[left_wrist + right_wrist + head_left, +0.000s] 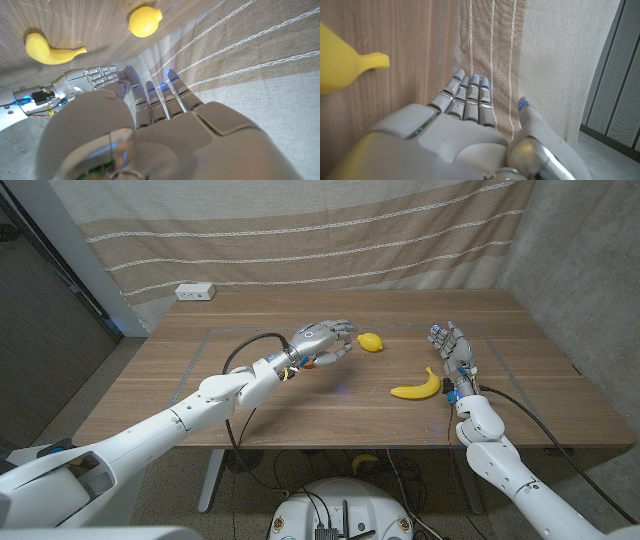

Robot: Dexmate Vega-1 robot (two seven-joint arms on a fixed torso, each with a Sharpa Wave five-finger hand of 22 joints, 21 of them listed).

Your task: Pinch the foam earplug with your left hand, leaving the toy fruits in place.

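Observation:
My left hand (322, 340) hangs raised over the middle of the table, fingers stretched toward the yellow toy lemon (370, 342) and stopping just short of it. A small orange thing, the foam earplug (324, 363), shows at the hand's underside by the thumb, seemingly pinched there. In the left wrist view the fingers (160, 100) reach out straight, the thumb lies close against the first one, and the earplug is hidden. The lemon (144, 21) and the yellow toy banana (417, 388) (47, 49) lie on the wood. My right hand (452, 348) (90, 80) stands upright beside the banana, holding nothing.
A white power strip (195, 292) lies at the table's far left corner. A striped curtain (300, 230) hangs behind the table (200, 360). The banana's stem (372, 61) lies near my right hand's fingers (467, 97).

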